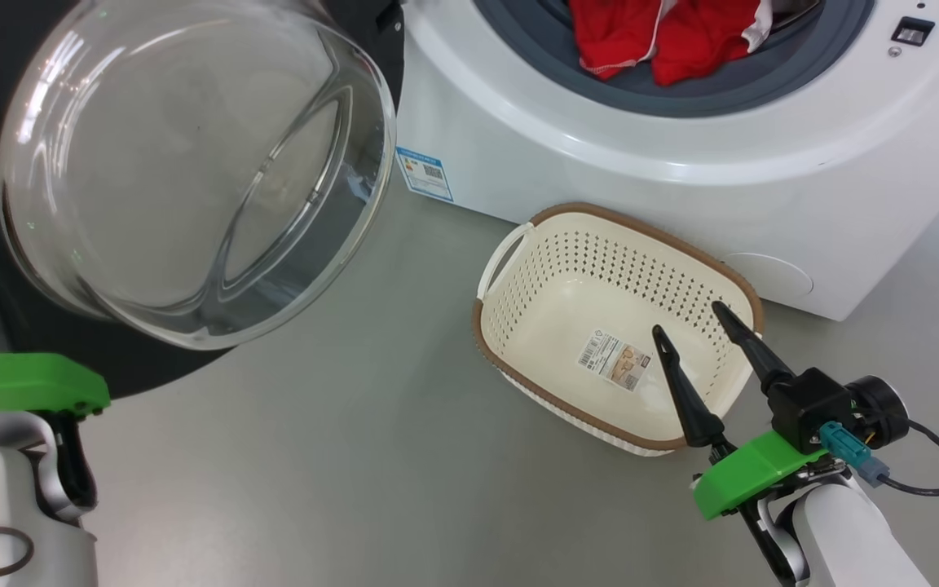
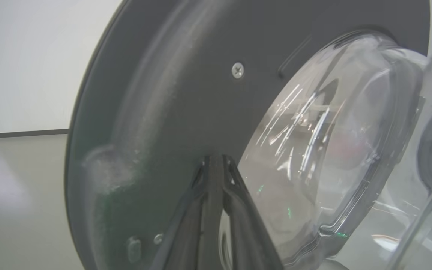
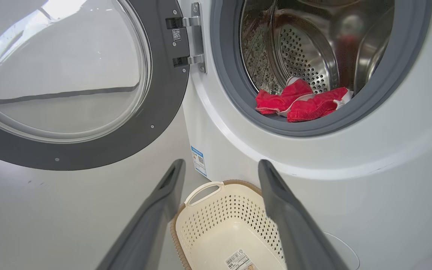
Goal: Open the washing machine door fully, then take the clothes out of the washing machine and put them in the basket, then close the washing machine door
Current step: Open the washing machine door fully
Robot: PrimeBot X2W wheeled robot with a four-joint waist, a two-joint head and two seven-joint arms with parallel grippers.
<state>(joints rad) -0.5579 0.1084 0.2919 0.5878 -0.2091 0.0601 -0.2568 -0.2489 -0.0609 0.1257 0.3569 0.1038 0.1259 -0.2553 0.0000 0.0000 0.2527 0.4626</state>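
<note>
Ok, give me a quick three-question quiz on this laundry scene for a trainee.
1. True or false: the washing machine door is shut.
2. Which gripper is open above the basket?
3. The red clothes lie: A in the basket; B in the washing machine opening; C draped over the door.
Key: 1 false; 2 the right gripper; 3 B.
</note>
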